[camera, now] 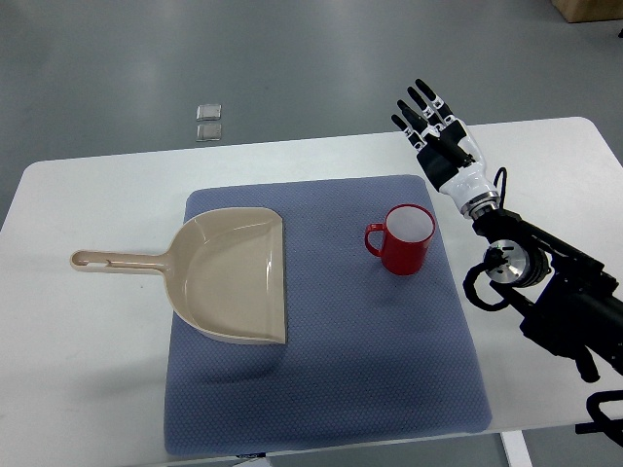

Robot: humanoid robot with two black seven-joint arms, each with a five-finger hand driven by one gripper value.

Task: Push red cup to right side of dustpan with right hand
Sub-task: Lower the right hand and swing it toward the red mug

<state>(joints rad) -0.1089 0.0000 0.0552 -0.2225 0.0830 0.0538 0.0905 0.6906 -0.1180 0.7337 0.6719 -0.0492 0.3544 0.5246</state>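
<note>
A red cup (403,240) with a white inside stands upright on the blue mat (321,389), its handle pointing left. A beige dustpan (234,275) lies on the mat's left part, its handle sticking out left over the white table, its open mouth facing right. The cup stands to the right of the dustpan, with a gap of mat between them. My right hand (433,122) is above the table beyond and to the right of the cup, apart from it, fingers stretched out and holding nothing. The left arm does not show.
The white table (78,350) carries the mat. My right arm's black forearm and cables (545,282) cross the table's right side. Two small clear squares (208,121) lie on the grey floor beyond the table's far edge.
</note>
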